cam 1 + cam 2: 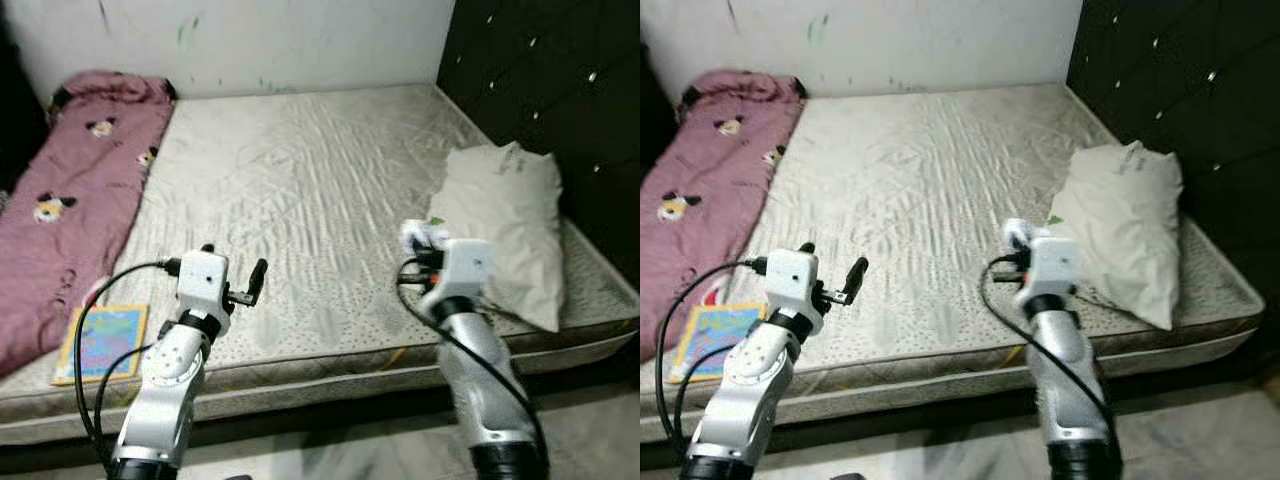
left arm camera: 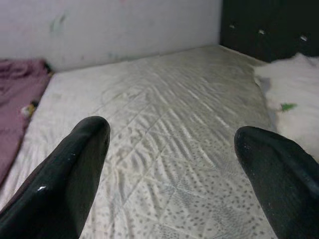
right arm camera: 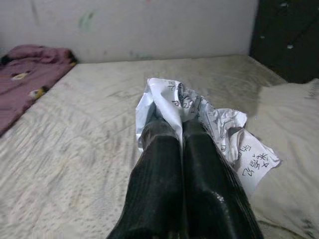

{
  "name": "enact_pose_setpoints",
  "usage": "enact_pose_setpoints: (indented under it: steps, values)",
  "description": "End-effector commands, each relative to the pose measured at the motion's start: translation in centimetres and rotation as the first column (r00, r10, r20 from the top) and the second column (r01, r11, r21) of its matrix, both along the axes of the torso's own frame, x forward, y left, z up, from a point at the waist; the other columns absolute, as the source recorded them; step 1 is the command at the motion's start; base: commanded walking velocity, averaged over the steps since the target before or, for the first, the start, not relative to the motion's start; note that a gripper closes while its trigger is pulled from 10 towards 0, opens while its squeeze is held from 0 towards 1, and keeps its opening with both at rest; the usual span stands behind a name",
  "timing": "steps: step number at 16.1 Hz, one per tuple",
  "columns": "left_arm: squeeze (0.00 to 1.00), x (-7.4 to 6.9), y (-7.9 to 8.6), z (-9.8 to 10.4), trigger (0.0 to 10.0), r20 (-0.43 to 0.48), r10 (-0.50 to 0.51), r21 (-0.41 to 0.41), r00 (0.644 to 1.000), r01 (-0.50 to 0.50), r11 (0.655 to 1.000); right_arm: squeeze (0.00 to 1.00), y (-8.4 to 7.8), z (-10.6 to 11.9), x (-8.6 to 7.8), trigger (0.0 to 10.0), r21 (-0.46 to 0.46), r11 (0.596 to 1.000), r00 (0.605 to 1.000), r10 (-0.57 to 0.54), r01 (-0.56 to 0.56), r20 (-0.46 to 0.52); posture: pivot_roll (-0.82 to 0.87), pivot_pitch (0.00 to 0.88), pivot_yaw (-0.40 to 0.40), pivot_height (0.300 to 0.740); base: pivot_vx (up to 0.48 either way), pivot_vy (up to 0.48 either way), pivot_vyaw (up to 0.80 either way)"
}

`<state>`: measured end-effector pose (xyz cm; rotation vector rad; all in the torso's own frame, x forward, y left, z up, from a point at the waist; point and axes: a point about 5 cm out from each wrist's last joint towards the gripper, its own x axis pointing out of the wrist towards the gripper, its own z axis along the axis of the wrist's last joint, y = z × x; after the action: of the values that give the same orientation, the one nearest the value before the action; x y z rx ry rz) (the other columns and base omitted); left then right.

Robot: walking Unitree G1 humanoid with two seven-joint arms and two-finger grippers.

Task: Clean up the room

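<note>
Right end effector (image 3: 182, 130) already has the paper (image 3: 199, 117)

It's pinched tight on the crumpled wad, held over the near edge of the bed (image 1: 300, 190), left of the pillow (image 1: 505, 225). Left end effector (image 2: 174, 159) is spread wide, empty.

Blanket (image 1: 75, 190): left side of mattress (image 1: 300, 190)
Pillow (image 1: 505, 225): right side, beside headboard (image 1: 560, 90)
Book (image 1: 102, 342): front left corner, just beside blanket
Wall (image 1: 250, 40): behind mattress

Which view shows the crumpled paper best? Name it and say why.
The right wrist view: the crumpled paper sits close up, printed writing visible, pinched between the right gripper fingers. Both eye views show it as a small white blur at that gripper's tip, above the mattress.
</note>
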<state>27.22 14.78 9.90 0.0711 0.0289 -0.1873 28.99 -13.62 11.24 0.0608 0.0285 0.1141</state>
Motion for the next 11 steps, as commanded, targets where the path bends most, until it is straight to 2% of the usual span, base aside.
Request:
enact_pose_setpoints:
  steps: [1,2,3,5,6,8,9,11]
  values:
    - [0.00,-0.3,0.3,0.0,10.0,0.002,0.072,-0.019,0.997,-0.072,0.997,0.00,0.7,0.0,0.3,10.0,0.016,0.999,0.999,0.032,-0.032,-0.013,0.06,0.000,-0.030,0.740,0.000,0.000,0.00]
    - [0.00,-0.5,0.1,-0.6,10.0,-0.033,0.099,0.005,0.995,-0.099,0.995,0.00,0.9,0.0,0.4,10.0,0.017,0.999,0.999,0.044,-0.044,-0.012,0.06,0.000,-0.030,0.740,0.000,0.000,0.00]
    - [0.00,-0.6,0.3,-0.6,10.0,-0.030,0.106,-0.004,0.994,-0.106,0.994,0.00,0.9,0.1,0.5,10.0,0.017,0.999,0.999,0.044,-0.044,-0.011,0.06,0.000,-0.028,0.740,0.000,0.000,0.00]
    - [0.00,-0.6,1.0,-0.5,10.0,-0.034,0.135,-0.053,0.990,-0.137,0.989,0.00,0.8,0.0,0.4,10.0,-0.004,0.999,0.999,0.053,-0.053,0.000,0.06,0.000,-0.015,0.740,0.000,0.000,0.00]
    - [0.00,-0.6,1.2,-0.6,10.0,-0.047,0.151,-0.069,0.987,-0.154,0.986,0.00,0.9,-0.2,0.2,10.0,0.005,0.999,0.999,0.047,-0.047,-0.004,0.06,0.000,-0.004,0.740,0.000,0.000,0.64]
    - [0.00,-0.8,1.0,-0.8,10.0,-0.051,0.120,-0.074,0.992,-0.123,0.990,0.00,0.9,-0.5,0.0,10.0,0.005,0.999,0.999,0.034,-0.034,-0.010,0.05,0.000,0.004,0.740,0.000,0.000,0.67]
    - [0.00,-0.9,0.6,-1.2,10.0,-0.055,0.097,-0.068,0.994,-0.101,0.993,0.00,0.8,-0.8,-0.1,10.0,0.011,1.000,1.000,0.024,-0.024,-0.019,0.04,0.000,0.005,0.740,0.000,0.000,0.00]
    - [0.00,0.6,0.8,-1.7,10.0,-0.080,0.121,-0.066,0.989,-0.127,0.990,0.00,0.8,-1.0,0.5,10.0,0.004,1.000,0.999,0.028,-0.028,-0.029,0.01,0.000,0.003,0.740,0.000,0.000,0.00]
